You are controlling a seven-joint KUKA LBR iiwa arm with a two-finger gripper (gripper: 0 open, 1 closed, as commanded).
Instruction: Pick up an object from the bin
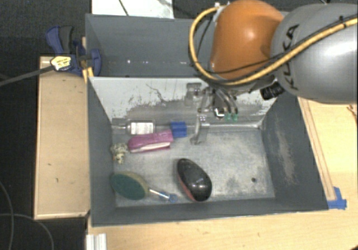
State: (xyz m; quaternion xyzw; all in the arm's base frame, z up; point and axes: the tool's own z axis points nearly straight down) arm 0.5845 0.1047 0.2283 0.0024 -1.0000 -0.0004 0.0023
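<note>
My gripper (198, 136) hangs low over the bin floor near the back wall, just right of the blue cap of a clear bottle (146, 127) that lies on its side. In front of the bottle lies a pink-purple oblong thing (150, 142). A black oval thing (194, 179) rests on the floor in front of the gripper, apart from it. I see nothing held in the gripper.
A round green scrubber with a thin blue-tipped handle (130, 185) lies in the front left corner. A small beige lump (117, 152) sits by the left wall. The arm and its orange cover hang over the bin's back right.
</note>
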